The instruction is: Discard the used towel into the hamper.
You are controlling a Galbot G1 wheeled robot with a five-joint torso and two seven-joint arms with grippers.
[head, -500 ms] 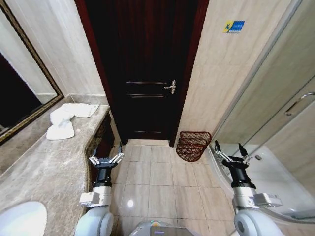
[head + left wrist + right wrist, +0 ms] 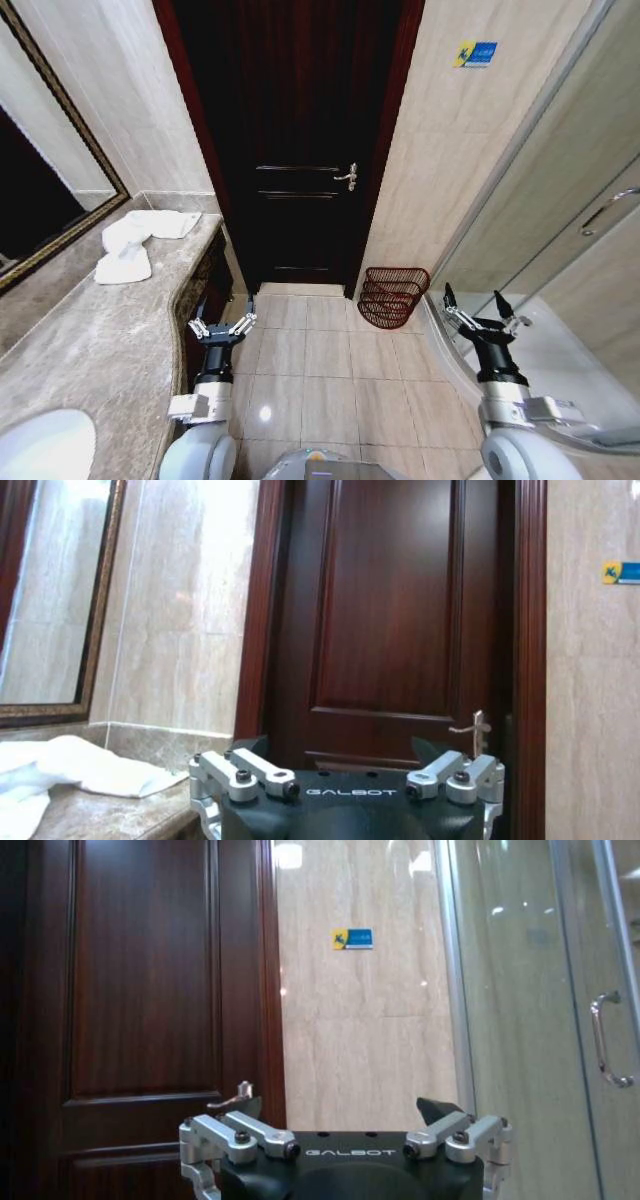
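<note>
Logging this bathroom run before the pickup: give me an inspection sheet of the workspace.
Surface: marble counter on robot's left; tiled floor ahead.
Job's things: white towel crumpled at the counter's far end; hamper tipped against the wall by the door.
Clutter: white basin at the counter's near end.
Grippers: left tool open beside the counter edge; right tool open near the shower.
Cables: nothing seen.
Surroundings: closed dark door, mirror, glass shower enclosure.

Both arms have slid slightly rightward and lower, left pincer (image 2: 222, 325) and right pincer (image 2: 480, 308) empty.
</note>
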